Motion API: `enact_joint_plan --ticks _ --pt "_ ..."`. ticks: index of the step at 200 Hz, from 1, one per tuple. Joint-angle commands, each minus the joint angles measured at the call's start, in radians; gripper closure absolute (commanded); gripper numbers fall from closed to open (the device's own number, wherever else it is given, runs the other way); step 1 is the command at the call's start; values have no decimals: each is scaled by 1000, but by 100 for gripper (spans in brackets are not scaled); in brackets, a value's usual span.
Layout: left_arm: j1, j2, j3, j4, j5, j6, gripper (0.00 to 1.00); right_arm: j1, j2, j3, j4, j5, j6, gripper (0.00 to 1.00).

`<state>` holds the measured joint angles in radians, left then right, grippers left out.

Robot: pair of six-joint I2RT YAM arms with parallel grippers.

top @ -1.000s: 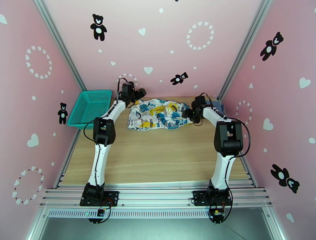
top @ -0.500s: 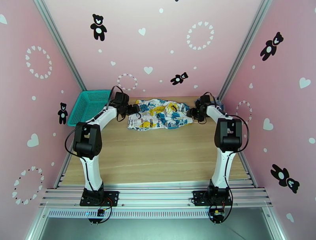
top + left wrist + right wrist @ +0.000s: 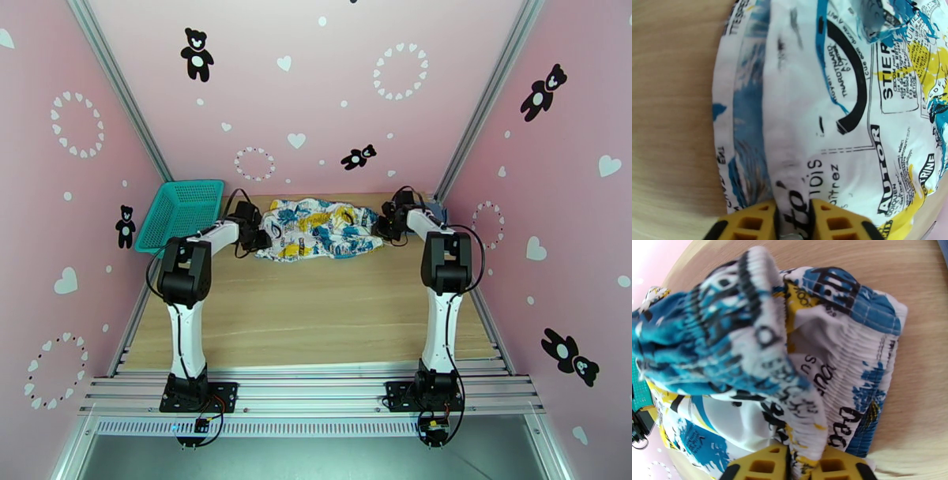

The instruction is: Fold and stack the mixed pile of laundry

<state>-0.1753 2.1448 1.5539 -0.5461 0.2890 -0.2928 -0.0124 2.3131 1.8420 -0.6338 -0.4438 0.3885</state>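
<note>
Top external view: printed cloth (image 3: 320, 229) lies between left hand (image 3: 259, 235) and right hand (image 3: 385, 227), each pinched onto an end.

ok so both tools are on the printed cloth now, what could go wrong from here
1. The left tool pinches only a thin fold at the edge of the printed cloth, so it might slip free on lifting.
2. The right tool bites a bunched, ribbed edge, so it may hold uneven layers and the cloth could hang skewed.
</note>
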Motion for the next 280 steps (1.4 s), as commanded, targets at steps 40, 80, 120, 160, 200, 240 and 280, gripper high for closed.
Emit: enact_joint_plan --ticks 40,80,120,160,200,240,280 --pt "16 -222 -81 41 151 -7 100 -33 -167 67 -252 36 6 96" --pt "17 -363 -234 -11 126 20 100 -57 -324 -259 -221 102 -2 88" --pt "26 -363 -331 23 107 13 13 -65 -355 -438 -167 179 -12 41" --pt "16 -318 -234 42 95 18 14 -61 -431 -433 -165 226 -5 36" --pt "-17 -122 51 0 111 21 24 -7 -456 -392 -159 235 -5 36" --pt "-56 -6 151 88 72 -203 23 27 -440 -390 -155 239 3 36" --pt "-113 89 218 108 65 -309 23 32 -430 -388 -160 256 -7 37"
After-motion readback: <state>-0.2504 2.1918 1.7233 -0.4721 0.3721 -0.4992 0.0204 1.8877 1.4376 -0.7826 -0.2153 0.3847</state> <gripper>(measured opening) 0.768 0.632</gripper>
